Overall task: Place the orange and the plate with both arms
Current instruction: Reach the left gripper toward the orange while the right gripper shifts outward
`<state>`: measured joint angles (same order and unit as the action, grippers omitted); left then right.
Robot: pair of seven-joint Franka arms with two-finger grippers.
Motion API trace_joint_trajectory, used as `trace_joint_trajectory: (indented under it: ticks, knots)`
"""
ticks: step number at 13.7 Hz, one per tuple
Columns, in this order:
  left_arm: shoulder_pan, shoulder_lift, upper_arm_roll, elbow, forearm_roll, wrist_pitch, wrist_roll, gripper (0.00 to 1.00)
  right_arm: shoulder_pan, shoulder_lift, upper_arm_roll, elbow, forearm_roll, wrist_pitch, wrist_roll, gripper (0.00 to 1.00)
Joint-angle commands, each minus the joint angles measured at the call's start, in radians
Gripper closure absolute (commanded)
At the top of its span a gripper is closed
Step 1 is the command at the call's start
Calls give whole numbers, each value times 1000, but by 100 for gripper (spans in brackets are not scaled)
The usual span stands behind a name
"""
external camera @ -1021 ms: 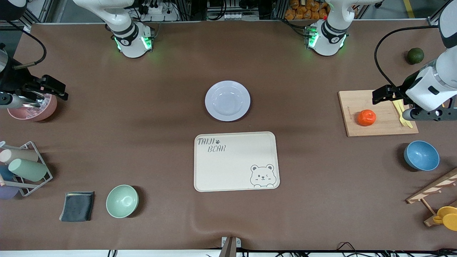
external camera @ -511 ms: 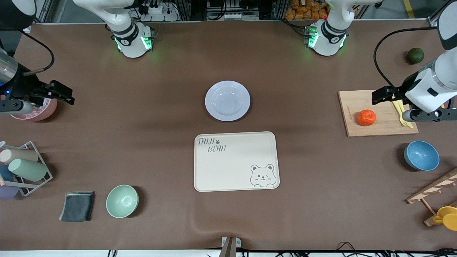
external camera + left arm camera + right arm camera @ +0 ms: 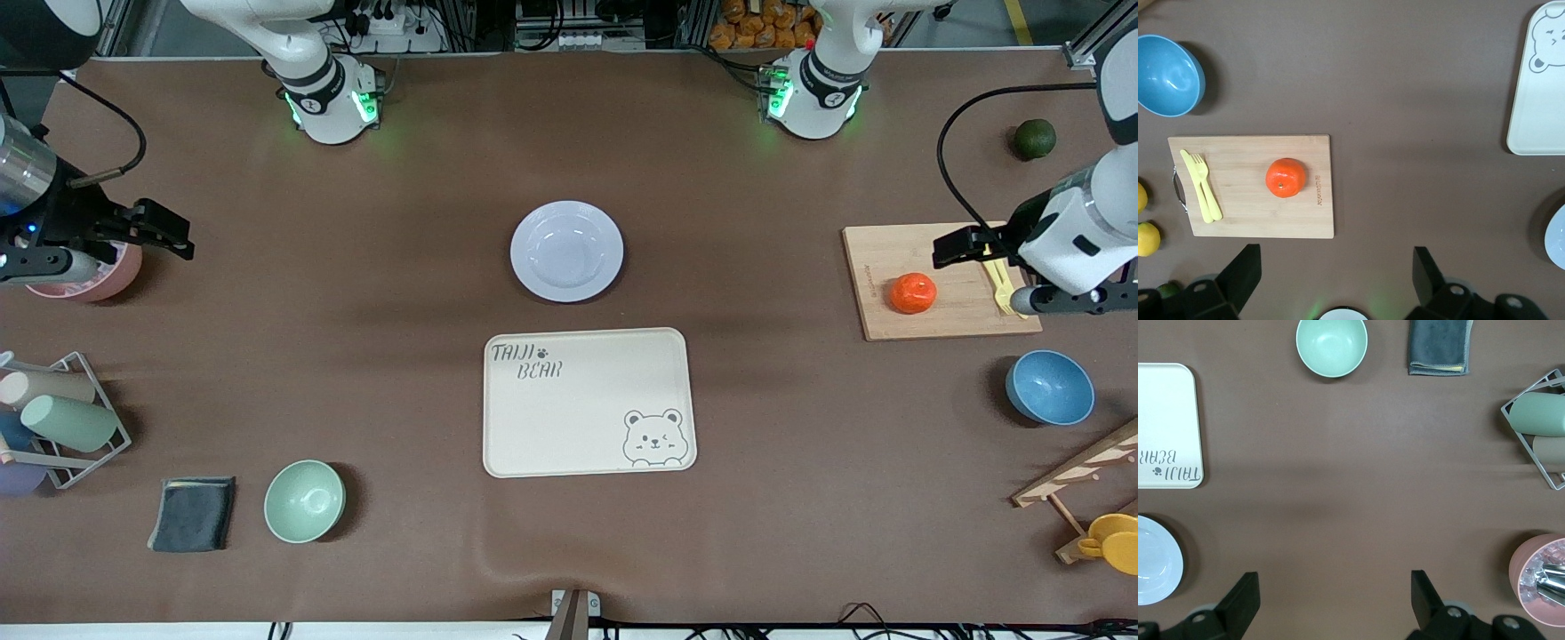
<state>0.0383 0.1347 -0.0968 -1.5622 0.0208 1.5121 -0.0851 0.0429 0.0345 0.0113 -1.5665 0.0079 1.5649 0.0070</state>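
The orange (image 3: 913,292) sits on a wooden cutting board (image 3: 942,307) toward the left arm's end of the table; it also shows in the left wrist view (image 3: 1285,177). My left gripper (image 3: 954,250) hangs open and empty above the board's edge, apart from the orange, its jaws (image 3: 1336,259) spread wide. The pale lavender plate (image 3: 566,251) rests empty mid-table, farther from the front camera than the bear tray (image 3: 533,427). My right gripper (image 3: 171,234) hovers open and empty beside a pink bowl (image 3: 98,283); the plate's rim (image 3: 1155,560) shows in its wrist view.
A yellow fork (image 3: 997,277) lies on the board. A blue bowl (image 3: 1049,388), a dark green fruit (image 3: 1035,139) and a wooden rack (image 3: 1080,471) are at the left arm's end. A mint bowl (image 3: 304,501), grey cloth (image 3: 193,514) and cup rack (image 3: 62,422) are at the right arm's end.
My right gripper has drifted from over the pink bowl toward the table's middle. My left gripper has shifted slightly over the cutting board. Orange and plate have not moved.
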Motion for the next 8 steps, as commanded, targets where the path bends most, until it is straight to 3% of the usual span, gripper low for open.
trace_joint_trajectory:
  ticks: [1,8]
  knots:
    - [8,32,-3,-2,-13,36,-9,0,6,-2,1,-4,-20,14,13,0]
    - [25,95,-3,-36,-15,137,-9,0,12,7,1,-7,-22,8,11,0]
